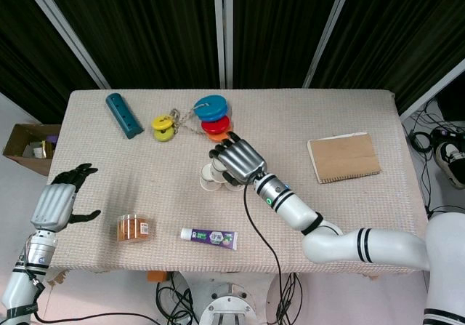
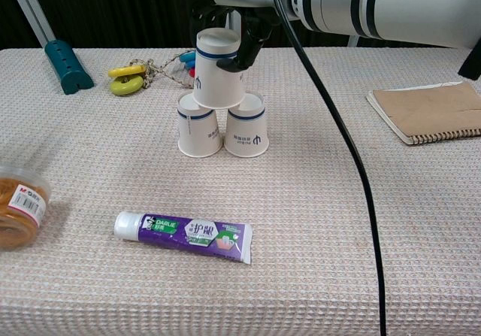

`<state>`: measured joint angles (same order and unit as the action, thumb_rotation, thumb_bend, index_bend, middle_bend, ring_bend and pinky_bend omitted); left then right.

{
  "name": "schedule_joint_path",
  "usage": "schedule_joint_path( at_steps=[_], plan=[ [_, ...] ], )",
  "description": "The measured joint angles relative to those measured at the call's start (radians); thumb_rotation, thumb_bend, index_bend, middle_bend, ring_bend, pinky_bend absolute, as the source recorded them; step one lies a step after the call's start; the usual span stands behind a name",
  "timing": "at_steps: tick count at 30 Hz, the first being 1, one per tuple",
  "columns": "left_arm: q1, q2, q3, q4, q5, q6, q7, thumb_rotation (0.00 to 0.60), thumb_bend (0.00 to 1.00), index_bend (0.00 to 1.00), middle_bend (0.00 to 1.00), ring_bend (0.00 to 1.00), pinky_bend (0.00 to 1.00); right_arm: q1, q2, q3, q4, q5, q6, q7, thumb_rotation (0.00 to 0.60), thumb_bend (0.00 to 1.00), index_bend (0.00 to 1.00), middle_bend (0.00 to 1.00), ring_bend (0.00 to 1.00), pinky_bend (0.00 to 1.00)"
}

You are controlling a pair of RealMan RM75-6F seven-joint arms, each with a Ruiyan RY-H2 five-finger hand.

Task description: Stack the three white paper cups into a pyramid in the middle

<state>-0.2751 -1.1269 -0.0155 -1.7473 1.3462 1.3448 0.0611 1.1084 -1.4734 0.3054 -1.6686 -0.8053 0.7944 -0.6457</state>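
Observation:
Two white paper cups (image 2: pixel 199 125) (image 2: pixel 246 128) stand upside down, side by side, in the middle of the table. A third cup (image 2: pixel 218 71) sits upside down across their tops, tilted slightly. My right hand (image 2: pixel 239 16) reaches in from the right and grips this top cup near its upper end. In the head view the right hand (image 1: pixel 237 161) covers most of the cups, with parts of all three peeking out. My left hand (image 1: pixel 58 203) hovers at the table's left edge, fingers spread, holding nothing.
A toothpaste tube (image 2: pixel 184 236) lies in front of the cups. An orange jar (image 1: pixel 134 229) stands near the left hand. Coloured rings (image 1: pixel 212 118) and a teal block (image 1: pixel 123 114) lie at the back, a brown notebook (image 1: pixel 344 156) at the right.

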Motion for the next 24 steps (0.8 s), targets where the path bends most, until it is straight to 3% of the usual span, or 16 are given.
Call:
schedule_joint_path(
  at_steps=[24],
  plan=[
    [0.015,0.002,-0.024,-0.01,0.011,-0.023,0.005,0.6,0.09,0.18,0.12,0.19,0.21,0.079,-0.008,-0.065,0.016,0.059,0.044,0.023,0.6,0.46,0.44,0.36,0.19,0.15]
  ],
)
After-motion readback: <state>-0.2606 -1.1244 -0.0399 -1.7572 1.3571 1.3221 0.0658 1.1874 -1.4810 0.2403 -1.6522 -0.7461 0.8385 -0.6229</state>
